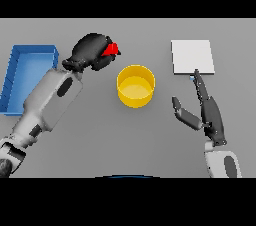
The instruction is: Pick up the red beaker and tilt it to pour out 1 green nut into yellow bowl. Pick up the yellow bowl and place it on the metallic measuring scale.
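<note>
Over a grey tabletop (90, 140), the left robot hand (91, 51) curls its dark fingers around the red beaker (112, 49), of which only a small red part shows past the fingers. The yellow bowl (135, 85) stands just to the right of that hand and nearer the robot, apart from the beaker, and no green nut can be made out inside it. The right robot hand (207, 110) rests open with straight fingers, its fingertips reaching the near edge of the pale square measuring scale (192, 56). A blue tray (30, 52) lies left of the left hand. No writing or label is legible anywhere.
</note>
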### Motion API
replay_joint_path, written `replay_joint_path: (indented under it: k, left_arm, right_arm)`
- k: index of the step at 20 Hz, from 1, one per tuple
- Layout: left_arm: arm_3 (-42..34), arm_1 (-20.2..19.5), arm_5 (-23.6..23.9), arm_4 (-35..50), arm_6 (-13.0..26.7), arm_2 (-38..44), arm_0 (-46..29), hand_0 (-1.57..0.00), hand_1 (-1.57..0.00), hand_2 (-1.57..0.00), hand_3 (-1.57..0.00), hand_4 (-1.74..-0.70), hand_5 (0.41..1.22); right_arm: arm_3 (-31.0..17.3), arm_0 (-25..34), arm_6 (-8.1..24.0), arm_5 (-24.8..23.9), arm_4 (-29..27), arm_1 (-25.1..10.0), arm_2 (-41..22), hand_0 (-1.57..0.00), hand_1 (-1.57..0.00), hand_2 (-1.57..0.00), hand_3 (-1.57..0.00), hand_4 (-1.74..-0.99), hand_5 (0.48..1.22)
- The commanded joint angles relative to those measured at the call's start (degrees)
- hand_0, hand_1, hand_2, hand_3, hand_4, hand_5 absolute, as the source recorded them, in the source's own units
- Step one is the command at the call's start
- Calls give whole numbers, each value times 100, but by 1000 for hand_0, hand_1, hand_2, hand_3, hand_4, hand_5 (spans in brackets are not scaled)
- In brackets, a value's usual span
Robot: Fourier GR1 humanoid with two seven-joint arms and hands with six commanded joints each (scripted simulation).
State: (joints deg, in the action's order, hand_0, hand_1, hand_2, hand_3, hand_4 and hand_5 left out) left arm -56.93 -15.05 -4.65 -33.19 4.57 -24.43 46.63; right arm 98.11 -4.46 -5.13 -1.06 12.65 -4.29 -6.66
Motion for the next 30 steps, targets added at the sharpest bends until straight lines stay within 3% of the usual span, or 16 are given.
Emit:
replay_joint_path:
  k: [1, 3, 4, 5, 11, 18, 25, 30]
  left_arm:
    - [34, -51, -105, -177, 25, -196, 92, -1570, -1571, -1571, -1570, -1740, 1183]
    - [153, -70, -307, -554, 118, -588, 283, -1571, -1571, -1571, -1571, -1741, 1197]
    - [171, -93, -496, -736, 193, -766, 383, -1571, -1571, -1571, -1571, -1689, 1202]
    - [258, -104, -600, -908, 201, -905, 514, -1571, -1571, -1571, -1492, -1698, 1205]
    - [632, -178, -1245, -1752, -242, -1716, 1221, -1571, -1571, -1571, -1295, -1719, 1217]
    - [1073, -66, -1401, -2559, -917, -2504, 1876, -1571, -1571, -1571, -1513, -1732, 1220]
    - [1266, -37, -1323, -3410, -1350, -3326, 2294, -1571, -1571, -1571, -1559, -1738, 1221]
    - [1362, -26, -1219, -3912, -1566, -3797, 2489, -1571, -1571, -1571, -1567, -1733, 1221]
  right_arm:
    - [45, -72, -33, 37, -28, 17, -28, 1, 1, 1, 1, -1183, 673]
    - [134, -138, 3, 35, -41, 20, -28, 1, 1, 1, 1, -1187, 676]
    - [140, -124, 78, 73, -99, -22, 15, 1, 1, 1, 1, -1191, 675]
    - [131, -85, 185, 49, -115, 34, 8, 1, 1, 1, 1, -1190, 675]
    - [40, -153, 179, 109, -320, 159, 43, 1, 1, 1, 1, -1206, 639]
    - [-52, -44, 85, -157, -37, 232, 14, 1, 1, 1, 1, -1205, 584]
    - [-44, -100, -109, -106, -103, 209, 32, 1, 1, 1, 1, -1147, 566]
    - [-17, -69, -32, -170, -19, 186, 34, 1, 1, 1, 1, -1136, 578]
